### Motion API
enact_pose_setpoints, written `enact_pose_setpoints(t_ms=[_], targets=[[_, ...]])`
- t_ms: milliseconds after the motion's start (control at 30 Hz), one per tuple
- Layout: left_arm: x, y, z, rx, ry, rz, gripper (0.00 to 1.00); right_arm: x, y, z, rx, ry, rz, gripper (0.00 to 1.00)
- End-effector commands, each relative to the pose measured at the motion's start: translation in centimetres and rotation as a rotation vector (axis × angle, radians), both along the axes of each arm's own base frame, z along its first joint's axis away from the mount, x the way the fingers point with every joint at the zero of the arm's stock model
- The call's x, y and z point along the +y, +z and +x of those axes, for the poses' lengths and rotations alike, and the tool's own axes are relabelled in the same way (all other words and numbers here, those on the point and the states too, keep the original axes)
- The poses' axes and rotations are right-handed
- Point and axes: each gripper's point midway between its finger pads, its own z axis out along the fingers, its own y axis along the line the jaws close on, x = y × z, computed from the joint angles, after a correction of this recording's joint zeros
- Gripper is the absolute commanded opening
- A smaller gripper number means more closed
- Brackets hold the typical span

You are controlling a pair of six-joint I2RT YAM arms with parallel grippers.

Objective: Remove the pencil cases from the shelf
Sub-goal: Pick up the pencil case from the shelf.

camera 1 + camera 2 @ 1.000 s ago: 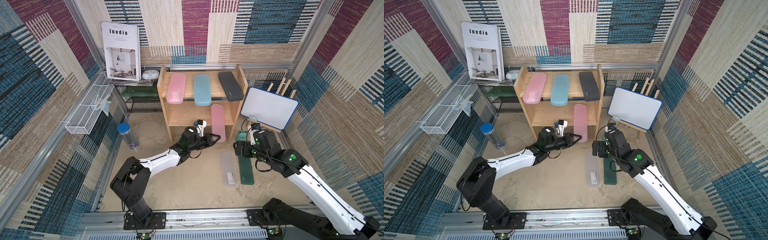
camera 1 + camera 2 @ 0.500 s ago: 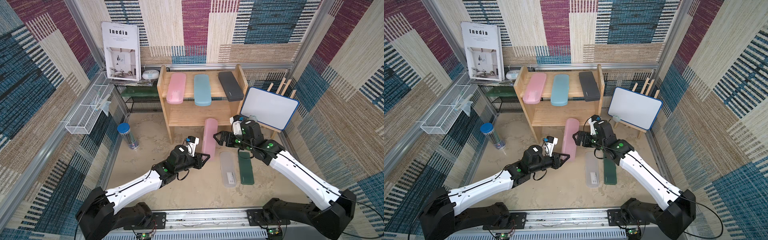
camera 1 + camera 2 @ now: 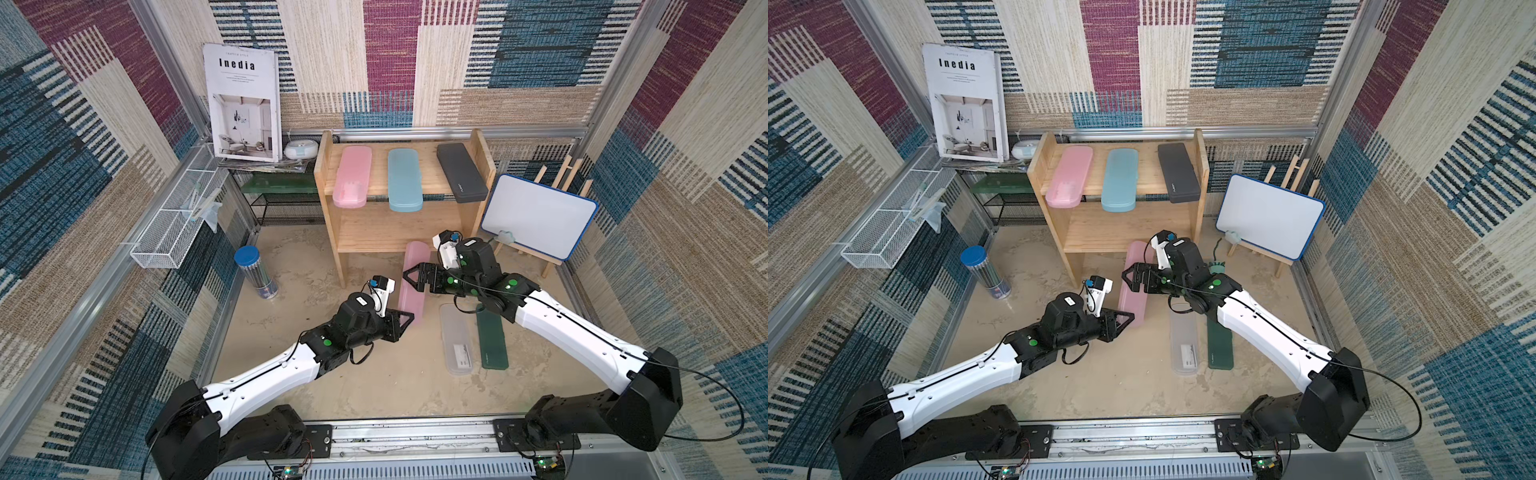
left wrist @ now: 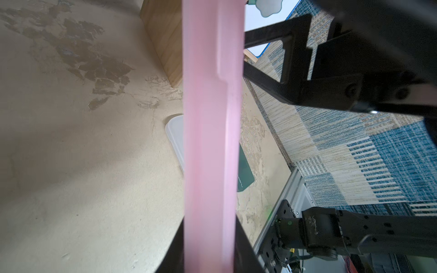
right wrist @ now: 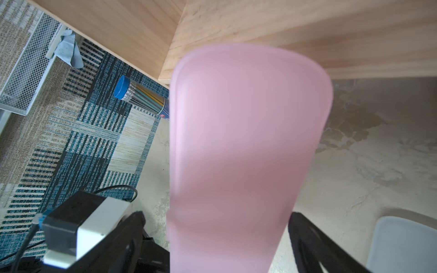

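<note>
My left gripper point(image 3: 404, 322) is shut on the near end of a translucent pink pencil case point(image 3: 413, 278), edge-on in the left wrist view point(image 4: 210, 141). The case hangs just in front of the wooden shelf point(image 3: 374, 232). My right gripper point(image 3: 415, 277) is open and straddles the case's middle; gaps show on both sides in the right wrist view point(image 5: 220, 241). Three pencil cases lie on the top tier: pink point(image 3: 352, 176), light blue point(image 3: 405, 180) and black point(image 3: 461, 172). A frosted clear case point(image 3: 455, 338) and a dark green case point(image 3: 491, 336) lie on the floor.
A blue-capped cylinder of pencils point(image 3: 253, 272) stands left of the shelf. A whiteboard on an easel point(image 3: 538, 220) stands at its right. A black wire-mesh rack point(image 3: 286, 203), a white wire basket point(image 3: 174, 224) and a propped book point(image 3: 243, 104) are at the back left.
My left gripper has pulled the pink case off the lower tier and toward the front. My right arm has swung from the green case to the pink one, jaws open around it.
</note>
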Motion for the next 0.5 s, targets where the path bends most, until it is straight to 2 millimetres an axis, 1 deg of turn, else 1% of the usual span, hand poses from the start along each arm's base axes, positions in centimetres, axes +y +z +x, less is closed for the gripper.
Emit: enact_pose_setpoints(t_ms=[0,167,267,333,400,467], targets=[[0.1,1.0,0.2,-0.048,-0.002,-0.011,0.25,0.3,-0.5,0.2,0.001,-0.002,-0.007,0.99],[0.4,0.9,0.0,-0.052,0.000,0.003,0.25,0.8,-1.4,0.0,0.018,0.007,-0.010,0.99],[0.4,1.0,0.0,-0.056,-0.002,0.008,0.25,1.2,-1.6,-0.2,0.023,0.019,-0.013,0.99],[0.5,1.0,0.0,-0.056,-0.004,0.010,0.26,1.5,-1.5,-0.3,0.022,0.027,-0.008,0.90],[0.5,1.1,-0.1,-0.059,-0.005,0.012,0.29,1.6,-1.3,-0.3,0.018,0.031,-0.001,0.81],[0.7,1.0,0.0,-0.057,0.002,0.018,0.37,1.6,-1.4,-0.2,0.020,0.023,-0.004,0.74]])
